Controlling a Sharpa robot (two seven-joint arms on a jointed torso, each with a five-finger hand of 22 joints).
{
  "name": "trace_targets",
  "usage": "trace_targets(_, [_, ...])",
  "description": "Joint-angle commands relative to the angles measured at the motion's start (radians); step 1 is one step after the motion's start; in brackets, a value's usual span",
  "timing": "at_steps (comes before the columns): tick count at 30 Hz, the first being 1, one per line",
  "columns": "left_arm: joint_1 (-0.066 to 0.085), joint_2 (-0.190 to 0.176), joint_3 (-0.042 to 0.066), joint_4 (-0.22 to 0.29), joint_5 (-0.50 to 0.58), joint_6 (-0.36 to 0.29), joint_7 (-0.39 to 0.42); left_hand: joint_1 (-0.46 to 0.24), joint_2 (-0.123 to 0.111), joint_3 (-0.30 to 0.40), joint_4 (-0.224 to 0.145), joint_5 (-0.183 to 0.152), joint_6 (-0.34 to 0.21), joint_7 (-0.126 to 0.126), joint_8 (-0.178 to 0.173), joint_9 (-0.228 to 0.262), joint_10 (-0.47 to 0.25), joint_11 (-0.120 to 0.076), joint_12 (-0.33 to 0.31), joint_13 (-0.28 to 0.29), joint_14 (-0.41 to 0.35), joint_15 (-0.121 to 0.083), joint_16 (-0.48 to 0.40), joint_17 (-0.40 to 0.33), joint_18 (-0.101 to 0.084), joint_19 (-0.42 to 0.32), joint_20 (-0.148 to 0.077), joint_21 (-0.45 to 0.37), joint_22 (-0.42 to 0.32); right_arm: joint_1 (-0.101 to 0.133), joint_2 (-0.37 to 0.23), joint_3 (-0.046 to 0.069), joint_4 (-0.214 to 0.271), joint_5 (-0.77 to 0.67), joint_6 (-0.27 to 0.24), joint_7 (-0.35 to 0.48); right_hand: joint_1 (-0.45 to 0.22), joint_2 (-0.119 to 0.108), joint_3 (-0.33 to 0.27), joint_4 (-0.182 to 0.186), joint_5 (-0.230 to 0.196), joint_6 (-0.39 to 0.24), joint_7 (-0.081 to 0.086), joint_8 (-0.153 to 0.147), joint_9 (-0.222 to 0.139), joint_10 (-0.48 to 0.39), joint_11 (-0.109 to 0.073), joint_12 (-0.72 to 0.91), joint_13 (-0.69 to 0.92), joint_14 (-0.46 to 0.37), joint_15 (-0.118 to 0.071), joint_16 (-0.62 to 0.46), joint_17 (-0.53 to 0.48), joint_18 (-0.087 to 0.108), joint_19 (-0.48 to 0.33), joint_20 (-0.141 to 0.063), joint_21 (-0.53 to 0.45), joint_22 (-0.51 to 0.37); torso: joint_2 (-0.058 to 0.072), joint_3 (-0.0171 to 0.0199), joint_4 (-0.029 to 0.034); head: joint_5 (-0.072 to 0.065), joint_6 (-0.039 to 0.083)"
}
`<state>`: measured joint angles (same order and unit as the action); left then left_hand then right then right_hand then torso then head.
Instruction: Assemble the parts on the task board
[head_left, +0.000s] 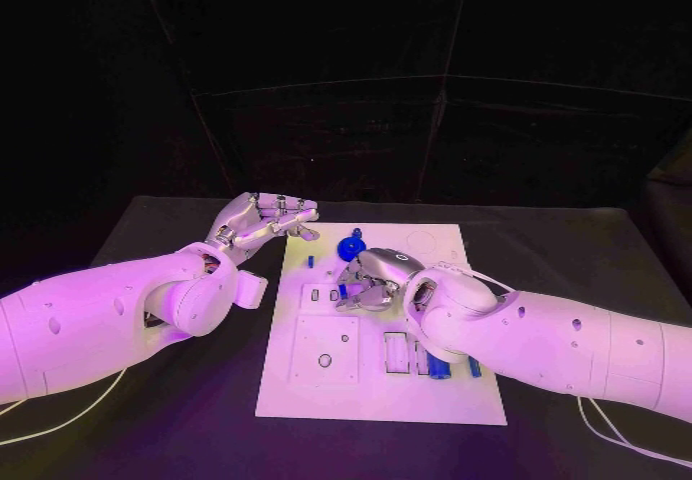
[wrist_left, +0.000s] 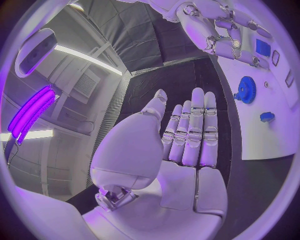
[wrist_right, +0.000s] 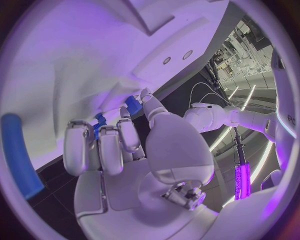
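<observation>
While my right hand (head_left: 378, 280) pinches a small blue part (wrist_right: 131, 103) over the board (head_left: 447, 400), I should lower it straight into its slot, my left hand (head_left: 264, 222) open alongside.

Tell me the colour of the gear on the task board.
Blue; the gear shows best in the left wrist view.

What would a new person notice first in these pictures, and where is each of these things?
First, the white task board in the middle of the black table, with the right hand bent over it, its fingers around a small blue part. Next, the blue gear near the board's far end. The left hand hovers with nothing in it by the board's far left corner.
</observation>
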<state>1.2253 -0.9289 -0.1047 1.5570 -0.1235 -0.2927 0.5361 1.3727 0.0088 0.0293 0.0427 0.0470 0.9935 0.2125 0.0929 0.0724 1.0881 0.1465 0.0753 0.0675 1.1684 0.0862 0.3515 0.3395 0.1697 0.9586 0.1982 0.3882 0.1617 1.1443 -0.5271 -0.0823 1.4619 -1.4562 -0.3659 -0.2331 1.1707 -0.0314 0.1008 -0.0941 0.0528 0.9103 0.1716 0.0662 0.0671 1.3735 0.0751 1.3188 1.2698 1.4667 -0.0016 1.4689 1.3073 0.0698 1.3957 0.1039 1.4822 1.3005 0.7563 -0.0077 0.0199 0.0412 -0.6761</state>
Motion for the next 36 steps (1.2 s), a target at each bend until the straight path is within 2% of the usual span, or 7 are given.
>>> trace_targets(1, [0.002, 0.000, 0.001, 0.000, 0.002, 0.013, -0.009, -0.003, 0.011, -0.001, -0.007, 0.001, 0.003, 0.001, -0.006, -0.001, 0.005, 0.005, -0.004, -0.001, -0.001, 0.001, -0.006, 0.001, 0.012, -0.005, 0.000, -0.005, -0.001, -0.001, -0.008, 0.000, 0.012, -0.013, -0.092, 0.017, 0.002, -0.001, -0.020, 0.003, -0.002, -0.023, 0.003, -0.002, -0.001, 0.000, 0.011, -0.001, 0.002, 0.055, 0.009, -0.003, 0.016, -0.013, 0.001, 0.012, -0.003, 0.001, -0.001, 0.0006, -0.0007, 0.000, 0.000])
trace_targets(14, [0.002, -0.002, 0.001, -0.014, -0.066, -0.025, -0.101, -0.020, 0.016, -0.007, -0.007, 0.002, 0.064, -0.056, 0.005, 0.005, 0.204, -0.068, 0.067, 0.030, 0.211, -0.074, 0.138, 0.097, 0.018, 0.143, -0.065, 0.095, 0.043, 0.009, -0.123, 0.002, 0.121, 0.064, -0.196, 0.227, 0.032, 0.011, -0.054, 0.010, 0.021, -0.033, 0.006, 0.005, 0.002, 0.006, 0.014, 0.009, 0.010, 0.056, 0.014, -0.001, 0.020, -0.011, -0.002, 0.018, -0.005, -0.003, -0.003, 0.0007, 0.0006, 0.001, 0.006])
trace_targets(17, [0.005, -0.007, 0.001, -0.019, -0.142, -0.018, -0.184, -0.036, 0.010, -0.014, 0.000, 0.002, 0.098, -0.089, 0.011, 0.010, 0.291, -0.106, 0.108, 0.061, 0.360, -0.116, 0.654, 0.600, 0.014, 0.267, -0.113, 0.204, 0.100, 0.047, -0.175, 0.003, 0.145, 0.194, -0.143, 0.309, 0.060, 0.025, -0.057, 0.002, 0.051, -0.031, 0.006, 0.008, 0.003, 0.001, 0.013, 0.005, 0.006, 0.054, 0.014, -0.004, 0.015, -0.007, -0.015, 0.019, -0.012, -0.022, -0.004, 0.0031, 0.0000, 0.003, 0.010])
trace_targets(21, [0.019, -0.008, 0.001, -0.025, -0.261, 0.027, -0.327, -0.069, 0.006, -0.031, 0.018, 0.004, 0.120, -0.104, 0.012, 0.018, 0.346, -0.120, 0.160, 0.111, 0.382, -0.133, 0.983, 0.953, 0.006, 0.331, -0.136, 0.321, 0.193, 0.098, -0.229, 0.004, 0.157, 0.380, -0.040, 0.348, 0.084, 0.040, -0.059, -0.008, 0.076, -0.023, 0.003, 0.015, 0.005, -0.005, 0.011, -0.001, 0.000, 0.050, 0.012, -0.013, -0.004, -0.001, -0.035, 0.018, -0.023, -0.051, -0.009, 0.0054, 0.0004, 0.006, 0.010])
trace_targets(23, [0.032, -0.006, 0.001, -0.030, -0.340, 0.078, -0.419, -0.100, 0.010, -0.045, 0.038, 0.001, 0.120, -0.106, 0.013, 0.024, 0.356, -0.126, 0.202, 0.154, 0.392, -0.137, 1.130, 1.121, -0.041, 0.429, -0.146, 0.594, 0.540, 0.124, -0.255, 0.004, 0.160, 0.467, 0.007, 0.357, 0.097, 0.051, -0.058, -0.014, 0.079, -0.021, 0.003, 0.017, 0.005, -0.008, 0.010, -0.004, -0.003, 0.048, 0.011, -0.018, -0.014, 0.001, -0.043, 0.017, -0.028, -0.062, -0.015, 0.0072, -0.0004, 0.008, 0.007])
trace_targets(28, [0.072, 0.010, 0.001, -0.043, -0.543, 0.200, -0.652, -0.125, 0.008, -0.075, 0.057, 0.005, 0.118, -0.124, 0.044, 0.057, 0.306, -0.130, 0.455, 0.406, 0.402, -0.143, 1.219, 1.231, -0.102, 0.519, -0.153, 0.932, 0.984, 0.183, -0.317, 0.005, 0.158, 0.598, 0.065, 0.362, 0.106, 0.060, -0.057, -0.019, 0.080, -0.019, 0.002, 0.019, 0.005, -0.013, 0.009, -0.010, -0.009, 0.044, 0.010, -0.025, -0.028, 0.004, -0.053, 0.016, -0.034, -0.077, -0.025, 0.0114, -0.0034, 0.012, 0.004])
trace_targets(36, [0.133, 0.093, -0.001, -0.080, -0.715, 0.326, -0.917, -0.222, 0.061, -0.138, 0.171, 0.005, 0.112, -0.142, 0.211, 0.201, 0.271, -0.158, 1.043, 0.995, 0.402, -0.155, 1.219, 1.231, -0.110, 0.525, -0.163, 1.010, 1.088, 0.220, -0.341, 0.006, 0.113, 0.670, 0.084, 0.358, 0.115, 0.069, -0.056, -0.025, 0.082, -0.017, 0.001, 0.021, 0.005, -0.014, 0.008, -0.011, -0.011, 0.043, 0.009, -0.029, -0.035, 0.006, -0.057, 0.015, -0.037, -0.083, -0.039, 0.0183, -0.0064, 0.016, -0.004])
